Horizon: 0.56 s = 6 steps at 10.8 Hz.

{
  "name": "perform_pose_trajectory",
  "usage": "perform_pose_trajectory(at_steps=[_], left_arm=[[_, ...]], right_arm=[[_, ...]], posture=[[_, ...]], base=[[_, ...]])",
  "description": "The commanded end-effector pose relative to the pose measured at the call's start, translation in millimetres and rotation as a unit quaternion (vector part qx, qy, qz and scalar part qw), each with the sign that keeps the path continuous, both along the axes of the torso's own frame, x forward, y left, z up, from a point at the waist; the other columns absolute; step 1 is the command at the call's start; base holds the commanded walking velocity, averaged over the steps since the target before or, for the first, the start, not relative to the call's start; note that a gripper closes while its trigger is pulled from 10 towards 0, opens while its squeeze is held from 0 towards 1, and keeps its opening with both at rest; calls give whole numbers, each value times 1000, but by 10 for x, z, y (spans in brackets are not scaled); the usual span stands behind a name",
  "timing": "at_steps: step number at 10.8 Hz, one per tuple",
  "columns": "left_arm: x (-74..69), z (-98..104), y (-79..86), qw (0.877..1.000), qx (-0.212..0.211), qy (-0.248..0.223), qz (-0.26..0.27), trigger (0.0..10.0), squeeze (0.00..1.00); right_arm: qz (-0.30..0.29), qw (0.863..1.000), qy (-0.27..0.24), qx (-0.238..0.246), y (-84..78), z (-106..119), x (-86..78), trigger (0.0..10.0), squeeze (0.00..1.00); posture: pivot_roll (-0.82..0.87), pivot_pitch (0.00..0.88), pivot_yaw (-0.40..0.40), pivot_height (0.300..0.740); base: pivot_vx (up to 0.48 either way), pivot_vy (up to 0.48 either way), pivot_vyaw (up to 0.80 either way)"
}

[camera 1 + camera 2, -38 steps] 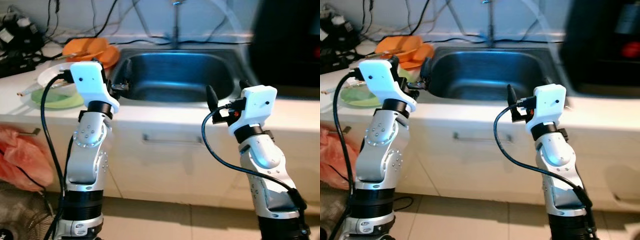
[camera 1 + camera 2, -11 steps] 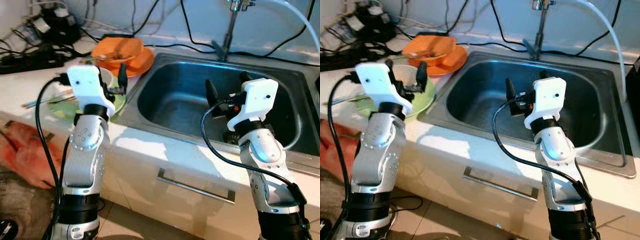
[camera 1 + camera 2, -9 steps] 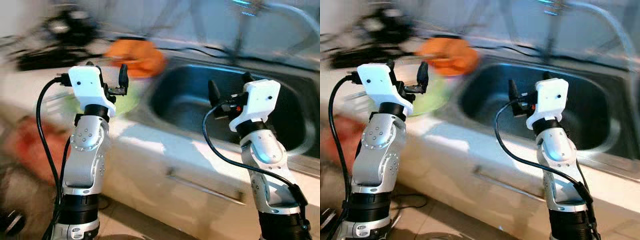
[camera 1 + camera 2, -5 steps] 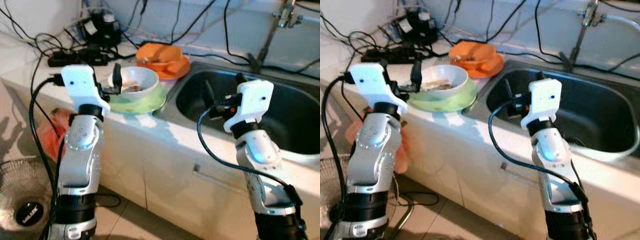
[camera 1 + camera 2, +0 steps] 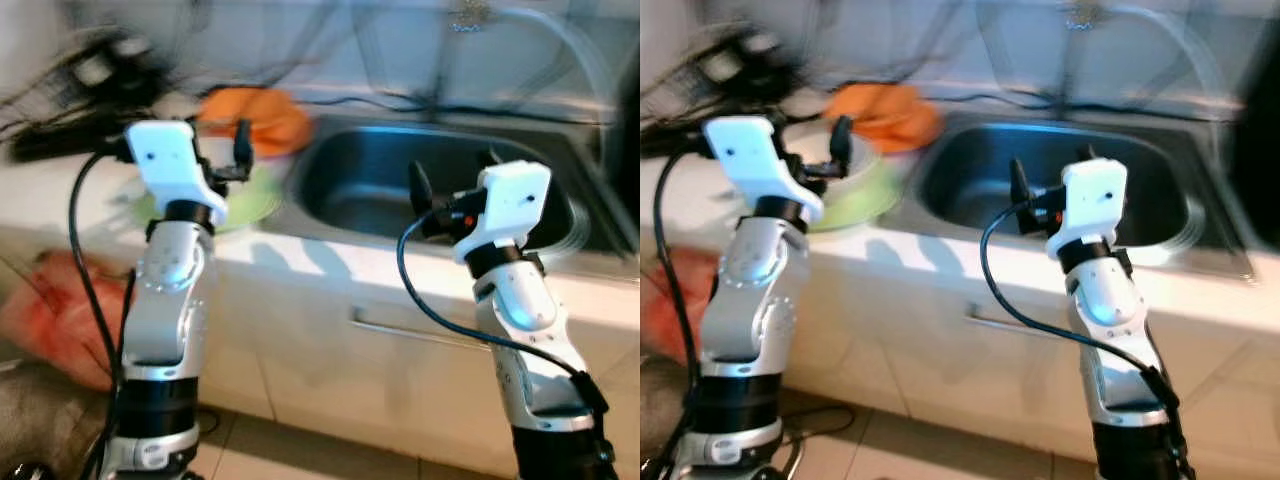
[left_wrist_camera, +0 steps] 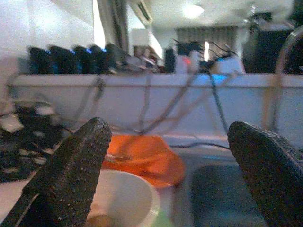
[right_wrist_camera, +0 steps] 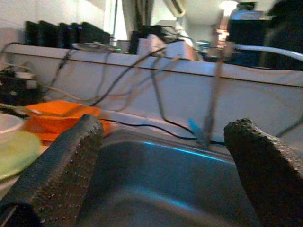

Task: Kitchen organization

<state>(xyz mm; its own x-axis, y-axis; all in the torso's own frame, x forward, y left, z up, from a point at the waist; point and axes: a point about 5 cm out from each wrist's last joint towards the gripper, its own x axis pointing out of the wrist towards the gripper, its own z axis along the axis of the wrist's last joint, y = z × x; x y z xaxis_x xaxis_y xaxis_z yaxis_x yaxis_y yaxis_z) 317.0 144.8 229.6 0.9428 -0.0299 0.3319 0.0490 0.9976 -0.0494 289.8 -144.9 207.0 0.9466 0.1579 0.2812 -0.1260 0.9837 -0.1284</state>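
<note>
Both the left gripper [image 6: 165, 156] and right gripper [image 7: 163, 165] are held apart, empty; the white bowl [image 6: 120, 198] should be approached slowly; the sink [image 5: 430, 185] rim avoided.

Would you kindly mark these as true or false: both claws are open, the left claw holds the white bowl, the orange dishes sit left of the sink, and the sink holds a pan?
1. Both claws are open. True: left claw and right claw hold nothing.
2. The left claw holds the white bowl. False: it is short of it.
3. The orange dishes sit left of the sink. True.
4. The sink holds a pan. False: none visible there.
</note>
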Motion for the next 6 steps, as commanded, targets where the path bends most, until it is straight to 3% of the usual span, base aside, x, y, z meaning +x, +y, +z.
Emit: perform_pose_trajectory(at_steps=[1, 6], left_arm=[[6, 1, 32, 1000, 1, 1, 5, 10000, 0], [9, 7, 17, 1000, -2, -2, 7, 10000, 0]], right_arm=[[0, 1000, -2, 4, 13, 10, -4, 10000, 0], [2, 1000, -1, 1, 17, -2, -11, 10000, 0]], posture=[[92, 0, 51, 740], [92, 0, 50, 740]], base=[[0, 0, 0], [0, 0, 0]])
